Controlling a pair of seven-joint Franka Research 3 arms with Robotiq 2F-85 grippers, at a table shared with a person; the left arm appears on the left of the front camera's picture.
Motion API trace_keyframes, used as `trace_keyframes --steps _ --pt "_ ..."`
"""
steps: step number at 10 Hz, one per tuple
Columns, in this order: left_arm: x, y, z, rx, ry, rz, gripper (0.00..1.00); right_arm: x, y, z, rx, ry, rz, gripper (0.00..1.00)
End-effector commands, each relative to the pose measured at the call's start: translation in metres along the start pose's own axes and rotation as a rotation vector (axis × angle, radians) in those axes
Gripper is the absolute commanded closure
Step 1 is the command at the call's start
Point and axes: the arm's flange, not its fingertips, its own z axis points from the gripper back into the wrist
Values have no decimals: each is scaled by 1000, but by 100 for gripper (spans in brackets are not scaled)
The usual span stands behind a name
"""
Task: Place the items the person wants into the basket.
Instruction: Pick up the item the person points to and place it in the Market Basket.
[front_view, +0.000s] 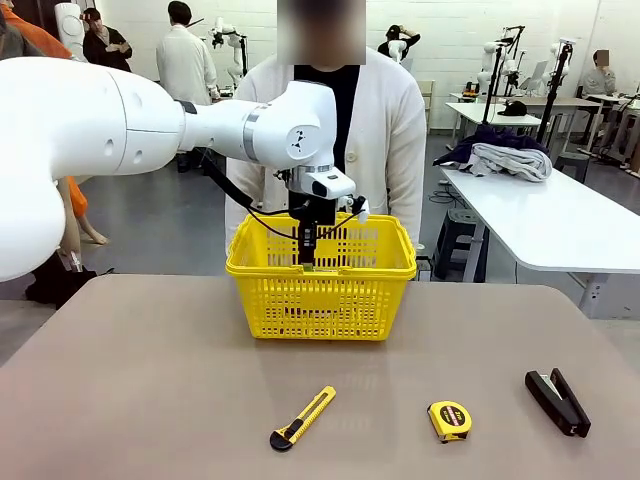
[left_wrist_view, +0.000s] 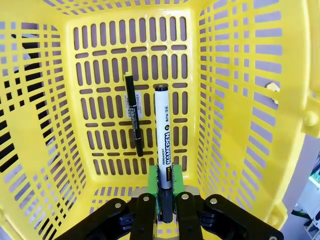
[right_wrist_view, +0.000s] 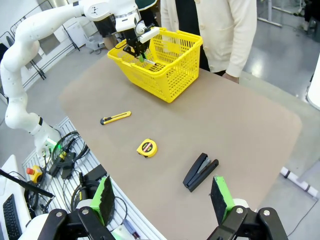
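Note:
The yellow basket (front_view: 320, 300) stands at the far middle of the table, in front of the person (front_view: 390, 130) in a white cardigan. My left gripper (front_view: 308, 260) hangs just inside the basket's near rim. In the left wrist view it (left_wrist_view: 165, 187) is shut on the black marker (left_wrist_view: 163, 130), whose white labelled barrel lies about level in the basket (left_wrist_view: 235, 100). A thin black pen (left_wrist_view: 133, 115) lies on the basket floor beside the marker. The black stapler (front_view: 558, 402) rests at the near right of the table. My right gripper (right_wrist_view: 162, 200) is open, held high, with the stapler (right_wrist_view: 200, 171) ahead of it.
A yellow-and-black utility knife (front_view: 303, 417) and a yellow tape measure (front_view: 450, 420) lie near the front edge. Bare tabletop surrounds the basket. A white table (front_view: 560, 225) stands at the back right, and other people are farther off.

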Motion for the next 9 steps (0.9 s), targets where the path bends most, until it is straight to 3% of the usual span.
trace_keyframes --steps 1,2,3,4,5,7,8,9 --pt "8 13 7 -1 28 -31 88 2 -1 0 17 -22 12 0" --pt "8 13 7 5 26 -29 88 2 -1 0 17 -22 12 0" --pt "7 13 7 10 25 -32 42 2 -1 0 17 -22 12 0" --pt "8 12 7 10 26 -33 28 2 -1 0 17 -22 12 0" --pt "8 12 7 9 27 -36 0 2 -1 0 17 -22 12 0" --pt "8 12 8 9 29 -37 0 2 -1 0 17 -22 12 0" --pt "7 12 8 10 28 -37 7 2 -1 0 17 -22 12 0" --pt "7 11 9 10 28 -38 0 2 -1 0 17 -22 12 0"
